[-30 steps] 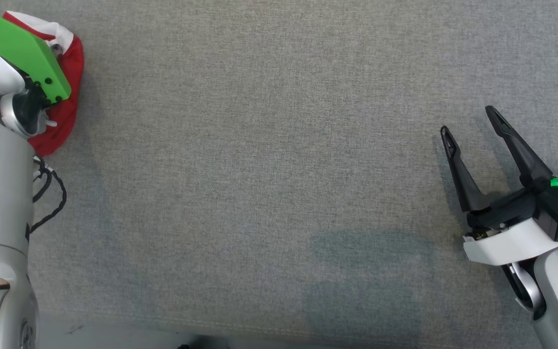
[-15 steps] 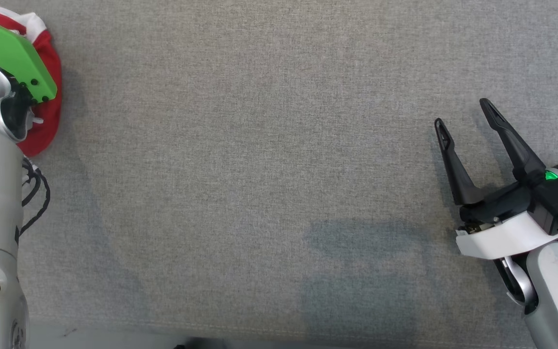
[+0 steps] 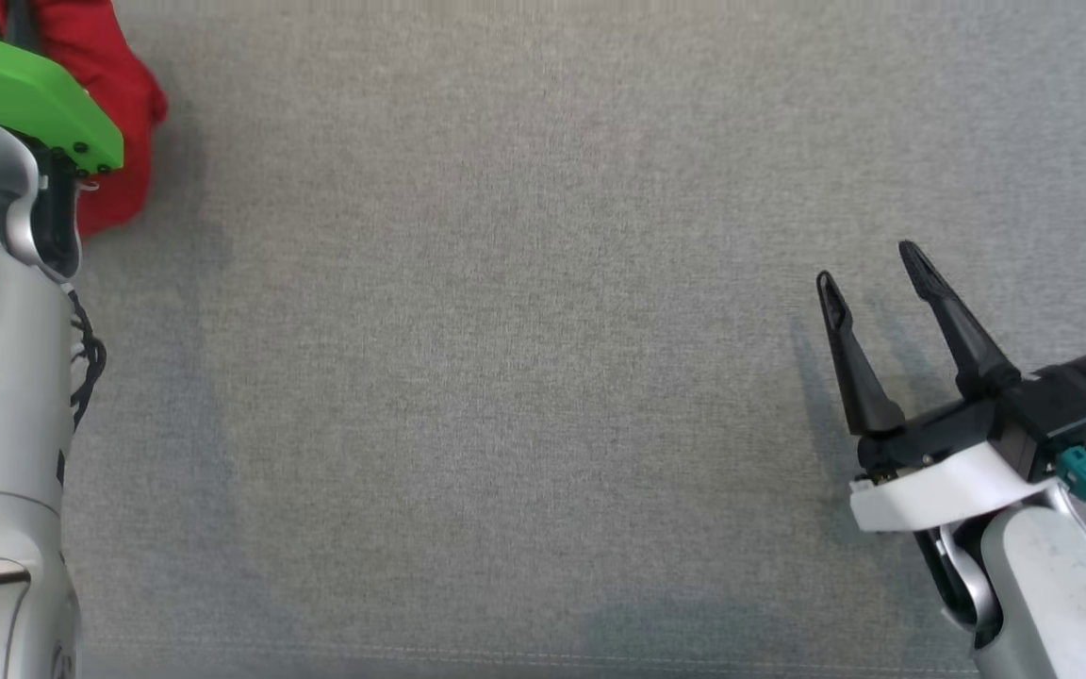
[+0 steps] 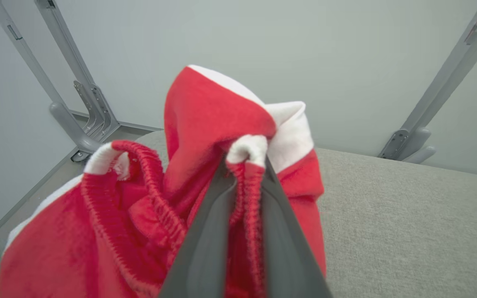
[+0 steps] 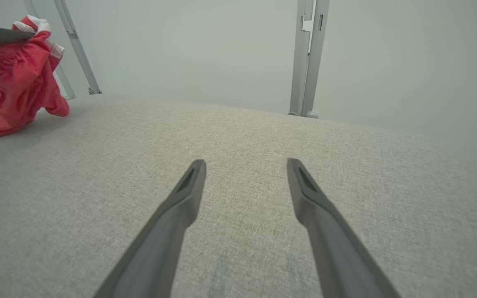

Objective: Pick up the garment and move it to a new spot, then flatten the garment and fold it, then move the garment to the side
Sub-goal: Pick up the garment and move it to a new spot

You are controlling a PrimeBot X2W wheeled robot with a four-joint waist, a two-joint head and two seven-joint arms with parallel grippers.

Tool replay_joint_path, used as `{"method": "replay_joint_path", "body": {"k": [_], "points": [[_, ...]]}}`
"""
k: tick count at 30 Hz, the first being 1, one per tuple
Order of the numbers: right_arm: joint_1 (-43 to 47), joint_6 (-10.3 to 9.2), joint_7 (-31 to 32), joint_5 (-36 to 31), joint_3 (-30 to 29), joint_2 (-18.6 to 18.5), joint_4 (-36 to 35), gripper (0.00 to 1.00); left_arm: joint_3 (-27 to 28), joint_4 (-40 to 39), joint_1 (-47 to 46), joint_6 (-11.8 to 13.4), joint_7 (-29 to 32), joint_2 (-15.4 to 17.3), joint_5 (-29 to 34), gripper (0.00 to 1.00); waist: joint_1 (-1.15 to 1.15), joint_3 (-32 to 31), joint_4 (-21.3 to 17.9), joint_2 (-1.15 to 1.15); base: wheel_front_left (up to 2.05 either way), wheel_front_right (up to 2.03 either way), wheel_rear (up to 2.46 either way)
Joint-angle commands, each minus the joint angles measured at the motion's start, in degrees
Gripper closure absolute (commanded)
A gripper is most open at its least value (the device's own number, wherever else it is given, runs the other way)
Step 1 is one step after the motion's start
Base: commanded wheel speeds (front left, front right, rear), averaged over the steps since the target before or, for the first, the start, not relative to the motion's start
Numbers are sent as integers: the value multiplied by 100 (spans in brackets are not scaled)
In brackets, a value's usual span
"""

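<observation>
**Inspector:** Status of left pincer (image 4: 244,165)?
**Assistant:** Pinching the red-and-white garment (image 4: 205,116) by its elastic hem. The cloth hangs bunched at the far left of the surface (image 3: 505,377).
**Inspector:** And right pincer (image 3: 868,264)?
**Assistant:** Spread, holding nothing, well apart from it. Grey frame posts (image 5: 307,58) stand behind.

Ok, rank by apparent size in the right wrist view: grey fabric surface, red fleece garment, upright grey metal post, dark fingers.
1. grey fabric surface
2. dark fingers, enlarged by nearness
3. red fleece garment
4. upright grey metal post
</observation>
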Motion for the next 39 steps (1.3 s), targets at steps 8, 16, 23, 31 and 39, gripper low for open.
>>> {"method": "replay_joint_path", "body": {"k": [8,16,23,31,39], "points": [[557,-5,-16,54,-169,309,120,0,-285,-426,396,-179,-317,-204,34,100,0,-1235,-556,0,0,0,0],[985,-5,-16,54,-368,534,95,0,-597,-1158,890,-238,-212,-506,-40,100,0,-1826,-1124,0,0,0,0],[1186,-5,-16,75,-462,614,95,0,-978,-1961,1503,-255,185,-816,-140,100,0,-2027,-1656,0,0,0,0],[1211,-5,-16,107,-483,625,67,0,-1786,-2783,2325,-275,695,-1038,-432,100,0,-1961,-2145,0,0,0,0],[1102,-5,-16,149,-451,629,43,0,-2566,-2841,2818,-276,985,-960,-551,100,0,-1735,-2424,0,0,0,0]]}}
